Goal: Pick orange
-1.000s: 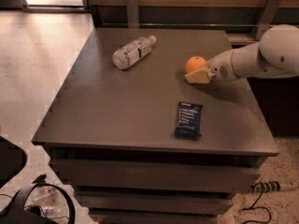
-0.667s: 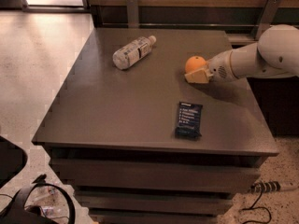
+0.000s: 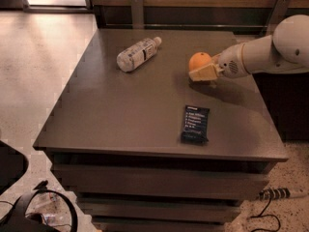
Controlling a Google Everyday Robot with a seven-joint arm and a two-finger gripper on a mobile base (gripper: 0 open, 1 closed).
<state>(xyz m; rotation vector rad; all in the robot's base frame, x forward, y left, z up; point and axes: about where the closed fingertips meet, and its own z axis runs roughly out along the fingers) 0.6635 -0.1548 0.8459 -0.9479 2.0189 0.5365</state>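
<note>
The orange (image 3: 198,59) is a small round bright-orange fruit at the right middle of the dark table (image 3: 120,115). My gripper (image 3: 198,67) reaches in from the right on a white arm (image 3: 270,52) and is shut on the orange. One pale finger (image 3: 203,73) lies across its near lower side; the other finger is hidden behind it. The orange sits a little above the tabletop, with a shadow under it.
A clear plastic bottle (image 3: 138,54) lies on its side at the back left of the table. A dark snack packet (image 3: 195,123) lies flat near the front right. Drawers sit under the tabletop, cables and a power strip (image 3: 275,194) on the floor.
The gripper and the orange have risen slightly from where the orange rested on the table. The bottle and the packet have not moved.
</note>
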